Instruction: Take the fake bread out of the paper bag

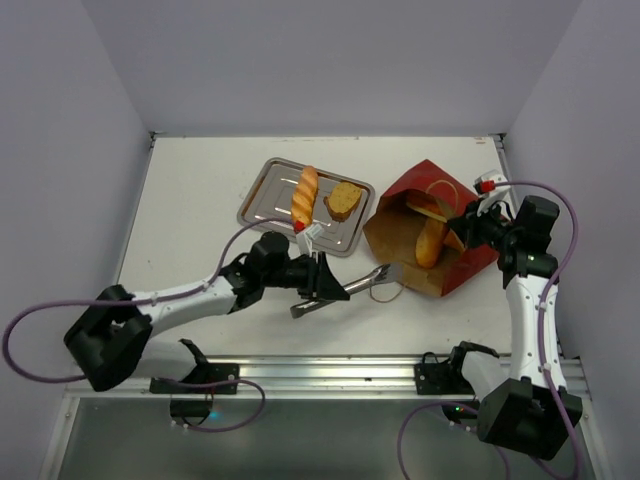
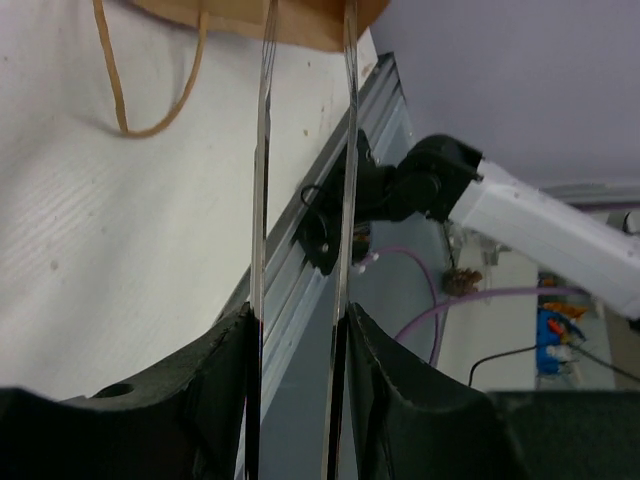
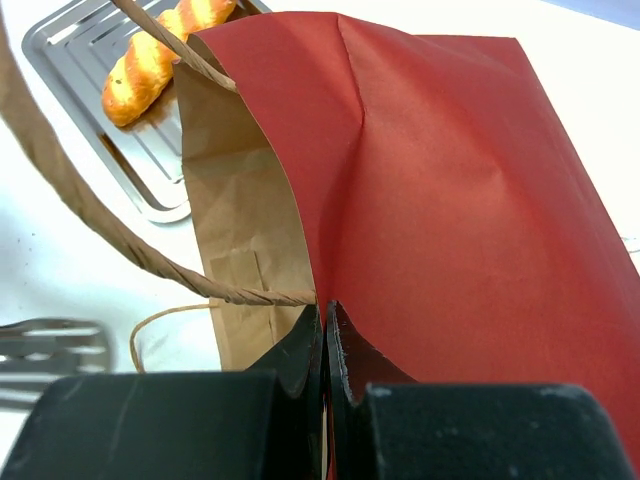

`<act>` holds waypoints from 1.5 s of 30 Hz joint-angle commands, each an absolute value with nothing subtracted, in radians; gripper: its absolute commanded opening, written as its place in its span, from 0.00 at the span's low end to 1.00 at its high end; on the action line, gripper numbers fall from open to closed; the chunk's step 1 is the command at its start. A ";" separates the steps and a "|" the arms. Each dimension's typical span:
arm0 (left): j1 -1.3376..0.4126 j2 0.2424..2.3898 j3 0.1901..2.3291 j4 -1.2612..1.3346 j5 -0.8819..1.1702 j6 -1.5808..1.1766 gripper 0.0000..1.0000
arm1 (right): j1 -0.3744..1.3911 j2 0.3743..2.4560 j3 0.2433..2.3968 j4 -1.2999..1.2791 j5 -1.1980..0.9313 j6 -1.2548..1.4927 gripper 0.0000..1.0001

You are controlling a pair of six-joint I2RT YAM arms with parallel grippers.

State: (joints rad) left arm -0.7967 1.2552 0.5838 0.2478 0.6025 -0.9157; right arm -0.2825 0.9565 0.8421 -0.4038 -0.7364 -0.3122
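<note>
The dark-red paper bag (image 1: 440,230) lies open on the table at the right, tan inside showing. A golden baguette-like loaf (image 1: 430,243) lies inside it, with another bread piece (image 1: 428,208) behind. My right gripper (image 1: 468,232) is shut on the bag's rim (image 3: 330,290), next to a twine handle (image 3: 60,200). My left gripper (image 1: 320,280) holds metal tongs (image 1: 362,281), whose tips lie just left of the bag's mouth. In the left wrist view the two tong arms (image 2: 262,200) run between my fingers (image 2: 225,350) toward the bag's edge (image 2: 300,25).
A steel tray (image 1: 262,190) at back centre holds a baguette (image 1: 304,195) and a toast slice (image 1: 342,201); tray (image 3: 70,50) and baguette (image 3: 160,55) also show in the right wrist view. A loose twine handle (image 2: 125,90) lies on the table. Walls enclose the table on three sides.
</note>
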 commanded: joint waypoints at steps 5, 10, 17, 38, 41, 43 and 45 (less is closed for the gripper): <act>-0.816 1.538 0.707 0.725 0.548 -1.231 0.43 | -0.282 0.963 0.845 -0.403 -0.787 -0.328 0.01; -0.834 1.684 0.764 0.873 0.485 -1.408 0.43 | -0.282 0.963 0.839 -0.388 -0.779 -0.316 0.01; -0.860 1.799 0.833 0.931 0.370 -1.568 0.44 | -0.282 0.959 0.830 -0.374 -0.790 -0.307 0.01; -0.896 2.036 1.065 0.891 0.238 -1.772 0.45 | -0.282 0.933 0.819 -0.365 -0.824 -0.302 0.01; -0.896 2.063 1.089 0.894 0.242 -1.784 0.45 | -0.282 0.930 0.816 -0.365 -0.824 -0.301 0.01; -0.896 2.082 1.098 0.893 0.248 -1.790 0.45 | -0.281 0.927 0.816 -0.365 -0.828 -0.301 0.01; -0.896 2.092 1.107 0.893 0.259 -1.796 0.45 | -0.282 0.925 0.816 -0.365 -0.828 -0.299 0.02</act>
